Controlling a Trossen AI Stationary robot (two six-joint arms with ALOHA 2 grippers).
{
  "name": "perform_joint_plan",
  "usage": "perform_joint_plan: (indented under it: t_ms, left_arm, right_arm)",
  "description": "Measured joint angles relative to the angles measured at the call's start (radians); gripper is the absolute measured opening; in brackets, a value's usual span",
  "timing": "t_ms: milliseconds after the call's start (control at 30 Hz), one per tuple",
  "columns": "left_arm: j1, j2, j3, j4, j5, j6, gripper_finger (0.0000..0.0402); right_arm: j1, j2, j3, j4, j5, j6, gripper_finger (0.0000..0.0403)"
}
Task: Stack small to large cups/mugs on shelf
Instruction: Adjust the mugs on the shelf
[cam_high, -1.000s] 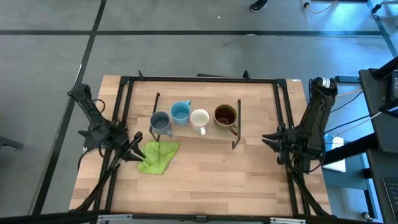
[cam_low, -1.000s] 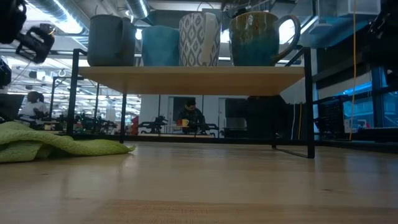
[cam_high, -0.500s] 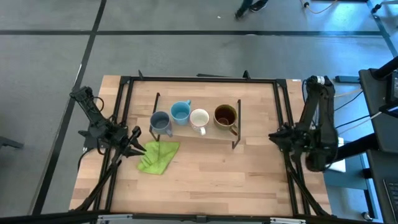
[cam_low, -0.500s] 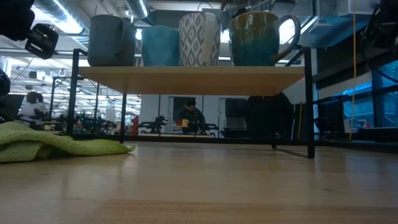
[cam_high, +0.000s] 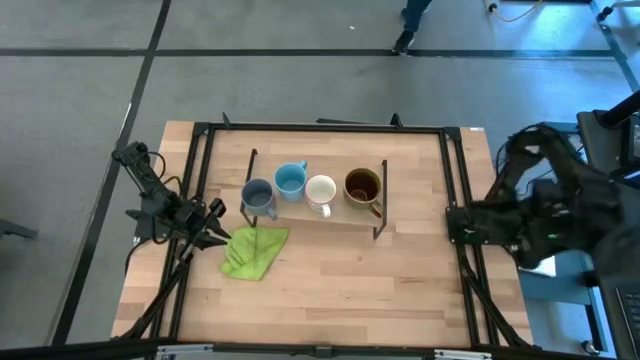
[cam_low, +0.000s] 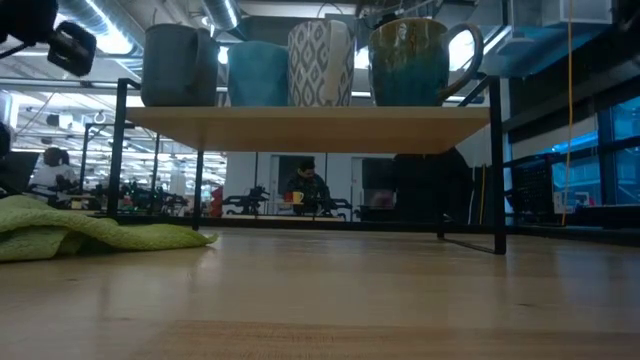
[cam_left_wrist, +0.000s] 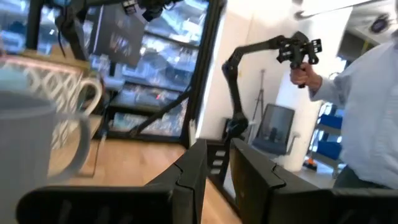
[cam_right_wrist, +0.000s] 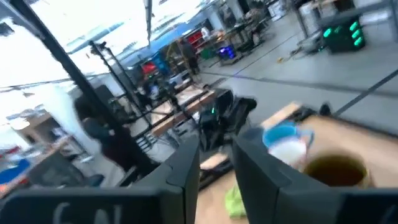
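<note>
Both arms have drawn back from the shelf over the last second: the right gripper (cam_high: 452, 222), which reached in over the table's right edge, now sits farther out past the frame rail, and the left gripper (cam_high: 213, 228) has risen a little. On the table (cam_high: 340, 290) the shelf (cam_high: 345, 220) carries all four mugs in a row, and going largest to smallest they read brown mug (cam_high: 362, 185) at the right end, then white mug (cam_high: 321, 191), light blue mug (cam_high: 290, 180) and grey mug (cam_high: 257, 195) at the left end, each close beside its neighbour; the low view shows all four standing upright on the board. So the ordering looks finished, and the step in hand is, I judge, simply clearing away. To do that well, each arm should lift and pull straight outward, keeping away from the shelf's wire ends and the handles that stick out. Each gripper's fingers stand slightly apart with a narrow gap and hold nothing, as both wrist views show. A green cloth (cam_high: 253, 252) lies crumpled on the table just beside the left gripper and in front of the shelf's left end; it is the one thing that gripper could snag. A person (cam_left_wrist: 367, 118) stands beyond the table in the left wrist view, holding a handle device.
</note>
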Motion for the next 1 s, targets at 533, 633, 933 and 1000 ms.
perform_joint_plan:
  t_ms: [533, 633, 933, 1000]
  left_arm:
    - [0.000, 0.000, 0.000, 0.063, 0.169, 0.113, 0.0067]
    - [0.000, 0.000, 0.000, 0.063, 0.171, 0.094, 0.0067]
    - [0.000, 0.000, 0.000, 0.061, 0.219, 0.087, 0.0066]
    - [0.000, 0.000, 0.000, 0.060, 0.223, 0.073, 0.0066]
  right_arm:
    - [-0.524, 0.401, 0.620, 0.665, -1.146, -1.336, 0.0098]
    - [-0.732, 0.420, 0.620, 0.583, -1.330, -1.238, 0.0098]
    - [-1.139, 0.313, 0.621, 0.293, -1.388, -1.177, 0.0098]
    - [-1.202, 0.255, 0.604, 0.228, -1.386, -1.168, 0.0098]
